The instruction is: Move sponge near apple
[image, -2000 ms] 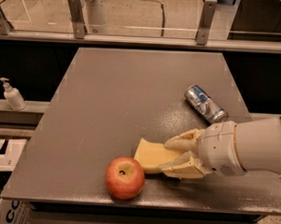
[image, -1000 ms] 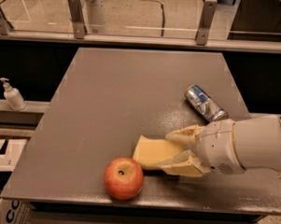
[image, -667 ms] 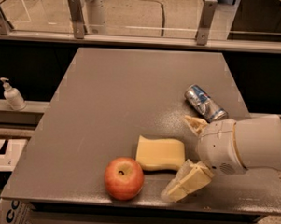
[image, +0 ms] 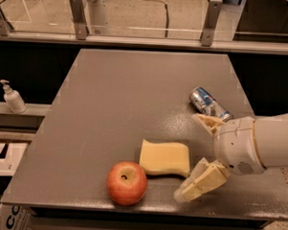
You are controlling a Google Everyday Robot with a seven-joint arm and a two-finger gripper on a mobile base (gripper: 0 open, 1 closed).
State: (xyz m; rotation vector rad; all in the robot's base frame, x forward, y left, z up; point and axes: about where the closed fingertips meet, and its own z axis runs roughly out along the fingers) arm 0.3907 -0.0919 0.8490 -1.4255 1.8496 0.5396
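The pale yellow sponge (image: 164, 158) lies flat on the grey table (image: 116, 101), near the front edge. The red-orange apple (image: 126, 182) stands just to its front left, almost touching it. My gripper (image: 198, 155) is to the right of the sponge, open and empty. One pale finger (image: 207, 122) points up by the can and the other finger (image: 201, 182) points down toward the table's front edge. Neither finger touches the sponge.
A silver-blue soda can (image: 209, 104) lies on its side behind my gripper, at the table's right. A soap dispenser (image: 12, 97) stands on a ledge to the left. A railing with metal posts (image: 76, 14) runs behind the table.
My gripper was shut on the sponge and has opened wide, letting it go. The sponge now lies free beside the apple. The arm has drawn back slightly to the right.
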